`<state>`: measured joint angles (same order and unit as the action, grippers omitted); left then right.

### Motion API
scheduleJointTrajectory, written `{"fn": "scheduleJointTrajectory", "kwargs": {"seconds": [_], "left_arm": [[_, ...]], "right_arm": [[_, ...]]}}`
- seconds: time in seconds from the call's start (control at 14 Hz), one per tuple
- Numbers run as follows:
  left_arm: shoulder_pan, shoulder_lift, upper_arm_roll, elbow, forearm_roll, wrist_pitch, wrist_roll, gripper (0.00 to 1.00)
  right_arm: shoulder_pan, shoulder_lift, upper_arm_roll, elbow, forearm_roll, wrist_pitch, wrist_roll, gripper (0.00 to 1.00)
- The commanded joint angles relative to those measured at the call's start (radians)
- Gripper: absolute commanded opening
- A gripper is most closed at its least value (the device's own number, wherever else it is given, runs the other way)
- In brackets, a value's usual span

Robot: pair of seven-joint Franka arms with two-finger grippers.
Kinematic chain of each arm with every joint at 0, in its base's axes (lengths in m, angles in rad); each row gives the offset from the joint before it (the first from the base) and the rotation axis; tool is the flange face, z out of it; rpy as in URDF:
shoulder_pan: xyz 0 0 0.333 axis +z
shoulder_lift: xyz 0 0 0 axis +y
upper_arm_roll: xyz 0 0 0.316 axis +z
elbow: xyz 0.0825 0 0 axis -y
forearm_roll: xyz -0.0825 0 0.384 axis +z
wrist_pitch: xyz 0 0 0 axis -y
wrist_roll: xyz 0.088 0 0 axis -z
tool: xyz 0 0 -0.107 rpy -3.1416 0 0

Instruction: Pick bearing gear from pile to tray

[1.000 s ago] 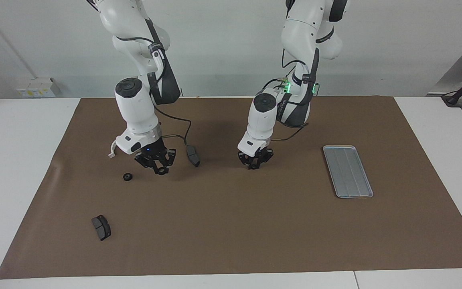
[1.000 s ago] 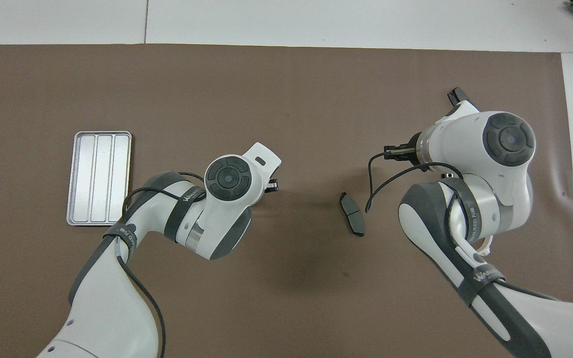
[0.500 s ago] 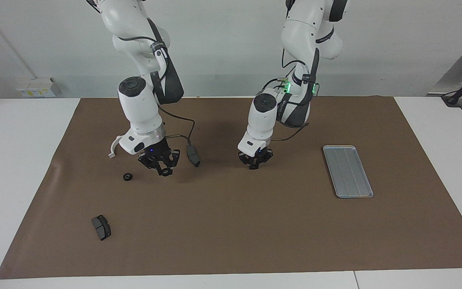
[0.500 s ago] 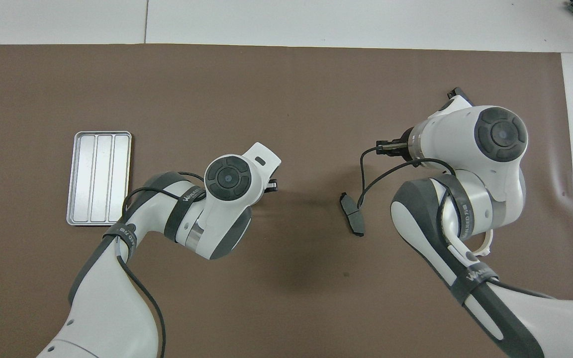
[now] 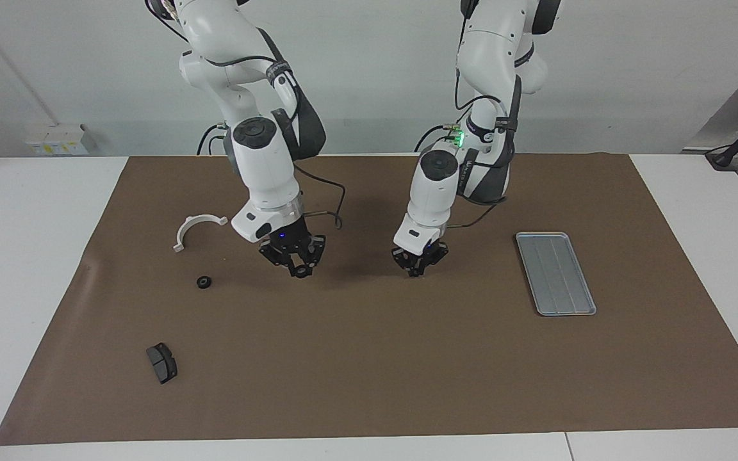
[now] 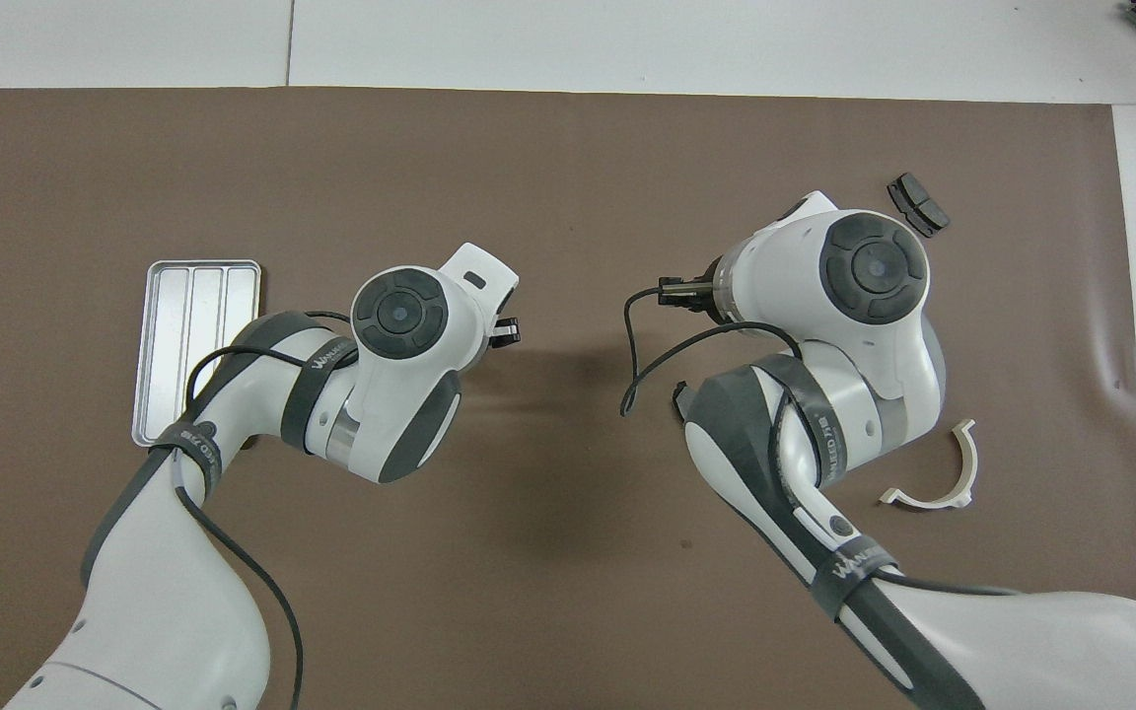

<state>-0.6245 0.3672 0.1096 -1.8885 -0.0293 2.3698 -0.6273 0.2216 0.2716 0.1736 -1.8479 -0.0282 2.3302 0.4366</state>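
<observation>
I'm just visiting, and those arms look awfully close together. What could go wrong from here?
The right gripper and left gripper hang side by side over the middle of the mat; a sideways swing might knock them together. The small black ring lies toward the right arm's end, the tray toward the left arm's, so it could drop on the long carry.

Flat ridged silver tray (image 5: 555,273), black ring (image 5: 203,282)

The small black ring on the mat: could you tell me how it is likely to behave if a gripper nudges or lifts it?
The black ring is round, so a sideways nudge might roll it if it tips onto its edge. It lies low on the brown mat and looks small beside the right gripper, so it is probably light and easily missed.
</observation>
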Motion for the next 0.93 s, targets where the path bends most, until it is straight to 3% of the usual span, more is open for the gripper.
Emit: {"fn": "scheduleJointTrajectory", "kwargs": {"seconds": [0.0, 0.21, 0.43, 0.71, 0.86], "left_arm": [[0.09, -0.042, -0.019, 0.025, -0.02, -0.084, 0.078, 0.09], [0.202, -0.115, -0.007, 0.022, -0.104, -0.203, 0.33, 0.09], [0.334, -0.155, -0.002, 0.014, -0.11, -0.312, 0.57, 0.1], [0.479, -0.168, -0.001, -0.033, -0.109, -0.316, 0.809, 0.1], [0.522, -0.166, 0.002, -0.058, -0.107, -0.305, 0.885, 0.1]], "right_arm": [[0.054, 0.046, 0.001, 0.062, -0.042, -0.029, 0.098, 0.0], [0.129, 0.119, 0.001, 0.166, -0.076, -0.084, 0.192, 0.0], [0.212, 0.236, 0.001, 0.28, -0.142, -0.095, 0.322, 0.0], [0.301, 0.363, 0.001, 0.401, -0.171, -0.117, 0.436, 0.0], [0.317, 0.383, 0.003, 0.415, -0.17, -0.101, 0.445, 0.0]]}}
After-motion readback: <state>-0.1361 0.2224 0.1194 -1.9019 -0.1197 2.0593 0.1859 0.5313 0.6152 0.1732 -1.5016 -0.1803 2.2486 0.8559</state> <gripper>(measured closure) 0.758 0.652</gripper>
